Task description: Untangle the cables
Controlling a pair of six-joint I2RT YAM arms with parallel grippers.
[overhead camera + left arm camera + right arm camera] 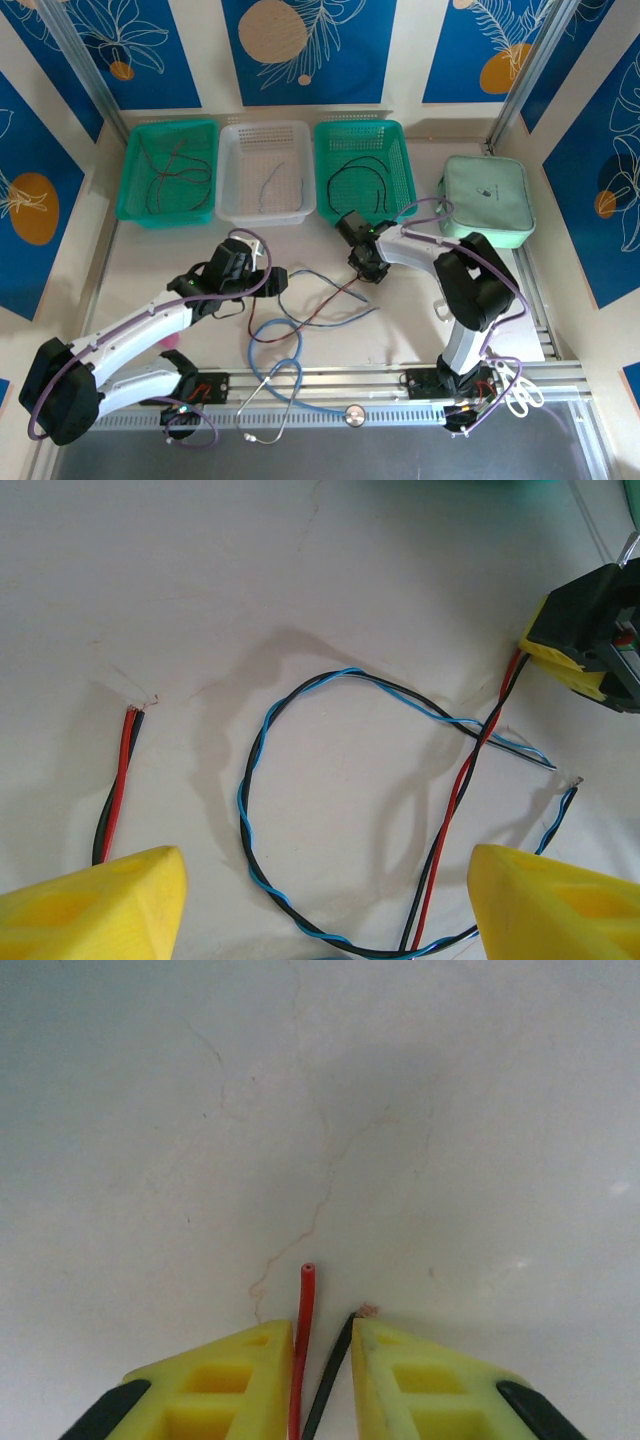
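Note:
A red-and-black cable (pixel 335 297) runs from my right gripper (pixel 366 268) down-left across the table. That gripper (pixel 322 1352) is slightly open around its end, with the red tip (pixel 306 1285) and the black tip (pixel 345 1332) poking out between the yellow fingers. A blue-and-black twisted cable (pixel 246 800) lies in a loop, and the red-and-black cable (pixel 455 800) crosses over it. The red-and-black cable's other end (pixel 122 770) lies further left. My left gripper (pixel 325 905) is open and hovers over the loop, gripping nothing. In the left wrist view the right gripper (pixel 585 645) is at the upper right.
Three baskets line the back: a green one (pixel 135 175) with red and black wires, a white one (pixel 232 170) with a blue-grey wire, and a green one (pixel 400 160) with a black wire. A mint pouch (pixel 487 200) lies at the right. A light-blue stethoscope (pixel 268 357) lies near the front edge.

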